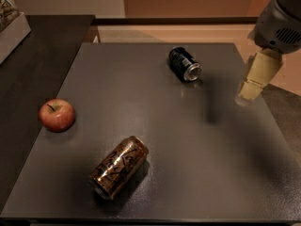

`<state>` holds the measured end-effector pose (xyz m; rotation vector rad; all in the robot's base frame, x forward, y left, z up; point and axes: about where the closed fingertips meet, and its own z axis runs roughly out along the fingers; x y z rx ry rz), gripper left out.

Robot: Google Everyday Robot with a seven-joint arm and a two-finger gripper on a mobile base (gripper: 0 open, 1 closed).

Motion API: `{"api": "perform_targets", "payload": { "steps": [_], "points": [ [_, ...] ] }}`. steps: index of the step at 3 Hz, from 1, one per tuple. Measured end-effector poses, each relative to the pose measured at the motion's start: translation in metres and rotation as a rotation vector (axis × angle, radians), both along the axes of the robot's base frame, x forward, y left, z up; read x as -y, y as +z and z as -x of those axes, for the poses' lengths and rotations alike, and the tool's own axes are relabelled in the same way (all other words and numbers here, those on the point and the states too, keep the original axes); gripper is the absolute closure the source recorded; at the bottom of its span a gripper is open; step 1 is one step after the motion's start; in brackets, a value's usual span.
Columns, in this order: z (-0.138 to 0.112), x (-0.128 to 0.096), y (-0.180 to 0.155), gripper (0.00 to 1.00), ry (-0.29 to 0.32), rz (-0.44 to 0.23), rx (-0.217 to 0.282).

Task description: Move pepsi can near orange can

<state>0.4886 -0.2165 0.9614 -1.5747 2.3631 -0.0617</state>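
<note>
The pepsi can point(184, 63), small and dark navy with a shiny silver end, lies on its side at the back middle of the dark grey table point(188, 149). The orange can point(118, 166), larger and coppery brown with dark script, lies on its side near the front left. My gripper point(249, 91) hangs at the right edge of the table, to the right of the pepsi can and apart from it. Its pale beige finger points down and holds nothing that I can see.
A red apple point(57, 115) sits at the table's left edge. A darker counter point(33, 55) adjoins on the left, with a pale box point(10, 22) at the top left corner. Tan floor lies beyond the table's back and right edges.
</note>
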Motion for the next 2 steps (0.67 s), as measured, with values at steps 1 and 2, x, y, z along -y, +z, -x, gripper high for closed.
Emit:
{"api": "perform_targets", "payload": {
  "steps": [1, 2],
  "points": [
    [-0.040, 0.007, -0.017, 0.00, -0.154, -0.032, -0.024],
    [-0.080, 0.009, -0.030, 0.00, -0.311, -0.058, -0.038]
  ]
}}
